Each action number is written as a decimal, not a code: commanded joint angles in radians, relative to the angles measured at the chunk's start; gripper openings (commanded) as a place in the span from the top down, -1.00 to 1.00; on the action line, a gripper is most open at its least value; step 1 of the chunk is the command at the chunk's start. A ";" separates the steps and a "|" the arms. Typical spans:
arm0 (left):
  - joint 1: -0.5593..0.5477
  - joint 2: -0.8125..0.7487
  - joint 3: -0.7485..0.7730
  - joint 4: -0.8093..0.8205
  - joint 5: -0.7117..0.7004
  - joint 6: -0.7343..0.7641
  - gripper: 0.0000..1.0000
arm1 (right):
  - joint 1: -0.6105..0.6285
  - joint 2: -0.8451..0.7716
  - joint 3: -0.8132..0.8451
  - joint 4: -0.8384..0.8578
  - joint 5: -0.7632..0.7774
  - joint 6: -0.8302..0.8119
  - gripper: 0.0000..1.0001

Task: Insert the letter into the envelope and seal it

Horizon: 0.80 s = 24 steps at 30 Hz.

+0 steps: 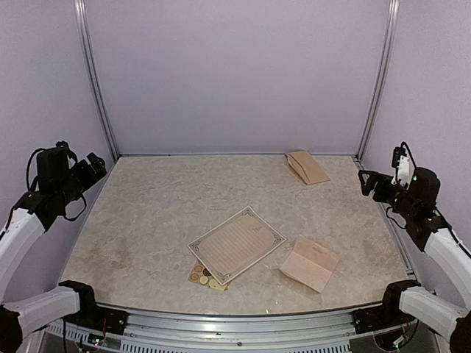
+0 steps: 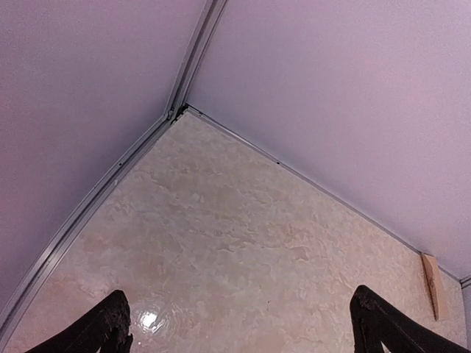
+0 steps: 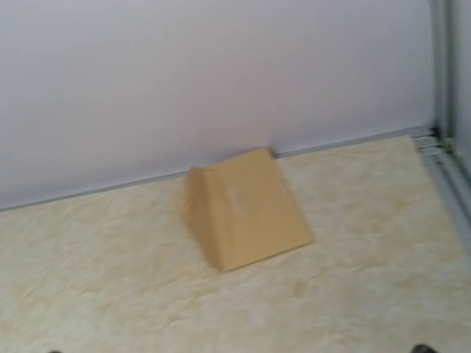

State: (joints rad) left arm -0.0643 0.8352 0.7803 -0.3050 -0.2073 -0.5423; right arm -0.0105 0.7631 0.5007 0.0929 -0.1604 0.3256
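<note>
Looks like nothing's started: the letter point(image 1: 237, 244) lies face-up mid surface point(image 1: 147, 213), the envelope point(image 1: 310, 263) near its right, flap seemingly open for loading, while left gripper point(image 1: 96, 165) and right gripper point(image 1: 366, 182) hover at the sides, jaws spread wide, empty.

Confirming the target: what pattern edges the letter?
The letter has an ornate dark border; top external view.

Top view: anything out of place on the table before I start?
Two things. The sticker sheet is partly tucked under the near corner of the letter, so lifting the letter may drag it. A tan folded piece sits by the back wall at far right, tented up rather than flat. The envelope lies near right.
</note>
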 commanded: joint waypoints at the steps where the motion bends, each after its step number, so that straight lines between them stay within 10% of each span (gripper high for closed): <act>1: -0.003 -0.034 0.015 -0.030 0.029 0.006 -0.98 | -0.008 0.011 0.024 -0.033 -0.123 -0.015 -0.99; 10: -0.053 -0.150 -0.021 -0.006 0.201 -0.009 -0.98 | 0.135 0.078 0.054 -0.147 -0.142 0.028 -0.89; 24: -0.545 -0.164 -0.113 0.035 0.078 -0.101 -0.98 | 0.502 0.245 0.008 -0.332 -0.085 0.131 -0.88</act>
State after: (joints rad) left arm -0.5194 0.6579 0.6670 -0.2993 -0.0727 -0.6250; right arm 0.4572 0.9913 0.5259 -0.1623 -0.2310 0.4294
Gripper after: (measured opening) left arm 0.990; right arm 0.943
